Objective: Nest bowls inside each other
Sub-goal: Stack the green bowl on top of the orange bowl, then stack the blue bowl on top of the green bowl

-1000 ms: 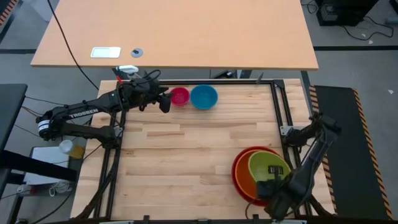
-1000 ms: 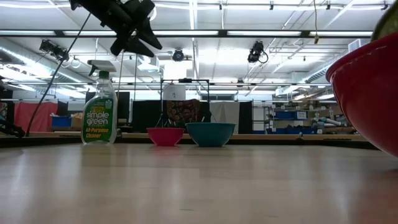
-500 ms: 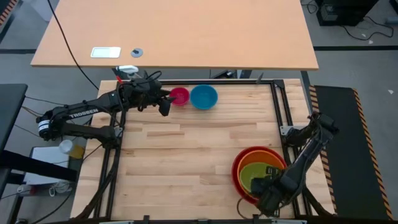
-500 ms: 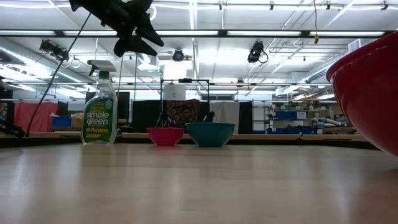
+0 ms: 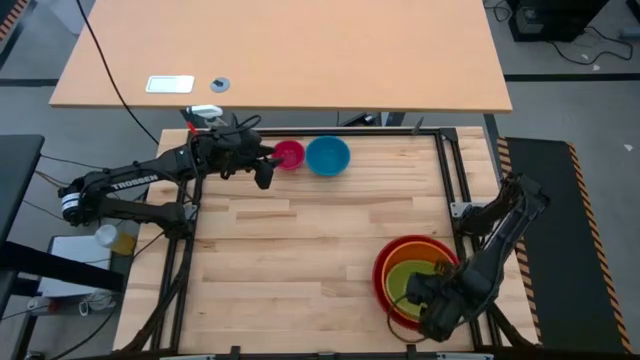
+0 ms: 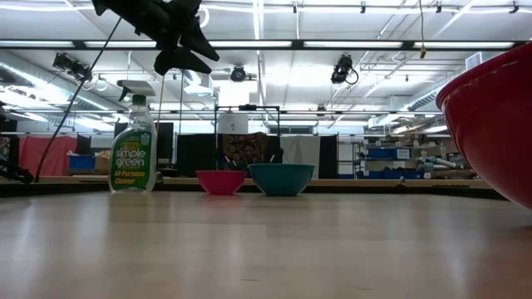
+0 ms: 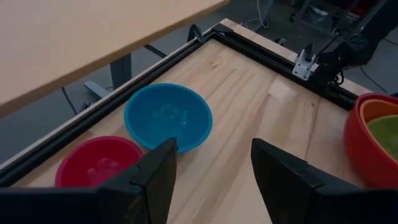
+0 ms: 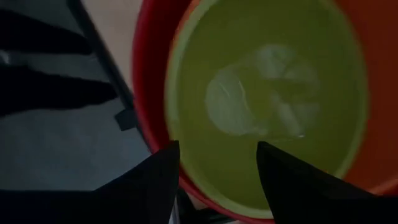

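The lime green round plastic bowl (image 5: 422, 282) has dropped into the orange bowl (image 5: 435, 252) inside the large red bowl (image 5: 383, 285); the right gripper (image 5: 425, 300), just beside it, now stands open and empty. The left gripper (image 5: 262, 165), open, hovers beside the small pink bowl (image 5: 289, 154) and blue bowl (image 5: 328, 156). Risk: a descending finger could tip the pink bowl across the pale wooden tabletop (image 5: 300, 250). A spray bottle (image 6: 133, 154) and workshop lie beyond.

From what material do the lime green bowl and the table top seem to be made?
The lime green bowl looks like smooth, glossy plastic: uniform colour, with soft light reflections on its bottom. The table top looks like wood with a satin finish: pale joined planks with visible grain. Neither can be confirmed from looks alone.
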Available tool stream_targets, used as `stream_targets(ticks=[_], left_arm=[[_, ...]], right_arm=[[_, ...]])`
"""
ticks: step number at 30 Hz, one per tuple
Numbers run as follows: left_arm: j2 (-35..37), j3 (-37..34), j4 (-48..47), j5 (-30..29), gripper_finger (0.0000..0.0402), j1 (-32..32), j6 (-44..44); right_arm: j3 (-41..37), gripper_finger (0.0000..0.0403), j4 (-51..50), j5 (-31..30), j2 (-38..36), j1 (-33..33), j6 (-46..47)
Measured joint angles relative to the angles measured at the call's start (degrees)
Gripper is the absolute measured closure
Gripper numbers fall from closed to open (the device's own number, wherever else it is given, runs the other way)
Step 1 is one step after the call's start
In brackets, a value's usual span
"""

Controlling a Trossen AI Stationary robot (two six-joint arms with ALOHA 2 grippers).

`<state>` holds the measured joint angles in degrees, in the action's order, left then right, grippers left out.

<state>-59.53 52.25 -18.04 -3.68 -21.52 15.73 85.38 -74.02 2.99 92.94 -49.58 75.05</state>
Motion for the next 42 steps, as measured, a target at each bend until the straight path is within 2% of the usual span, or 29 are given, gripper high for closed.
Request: stream_targets(ticks=[6, 10, 13, 16, 20, 23, 28, 34, 40, 42], left_arm=[[0.0, 0.0, -0.8, 0.0, 0.0193, 0.0, -0.1], [-0.2, 0.0, -0.7, 0.0, 0.0193, 0.0, -1.7], [-0.1, 0.0, -0.6, 0.0, 0.0193, 0.0, -1.9], [-0.1, 0.0, -0.6, -0.1, 0.0193, 0.0, -1.9], [-0.1, 0.0, -0.6, 1.4, 0.0193, 0.0, 1.1], [-0.1, 0.0, -0.6, 3.2, 0.0193, 0.0, 2.9], [-0.1, 0.0, -0.7, 5.1, 0.0193, 0.1, 4.5], [-0.1, 0.0, -1.5, 5.4, 0.0193, 1.8, 7.1], [-0.1, 0.0, -5.2, 4.7, 0.0193, 3.9, 15.3], [-0.1, 0.0, -7.7, 4.4, 0.0193, 4.4, 18.5]], right_arm=[[-1.7, 0.019, -1.9, -0.4, 4.5, -2.4, 4.0], [-5.0, 0.02, -1.6, 5.7, 6.2, -2.2, 9.2], [-4.5, 0.0206, -1.5, 6.6, 6.0, -1.9, 9.7], [-2.4, 0.0208, -3.1, 4.5, 4.0, -2.0, 10.1], [-0.8, 0.0208, -4.6, -2.2, 0.0, -0.1, 9.4], [-0.8, 0.0209, -5.4, -6.1, -2.4, 5.5, 3.6], [-1.8, 0.021, -3.6, -10.7, -3.0, 20.4, -15.2], [-5.9, 0.0218, 9.8, -12.6, -3.1, 38.9, -35.3], [-12.3, 0.0218, 27.3, -12.4, -3.1, 57.1, -40.3], [-14.4, 0.0214, 33.6, -10.5, -3.1, 63.0, -41.5]])
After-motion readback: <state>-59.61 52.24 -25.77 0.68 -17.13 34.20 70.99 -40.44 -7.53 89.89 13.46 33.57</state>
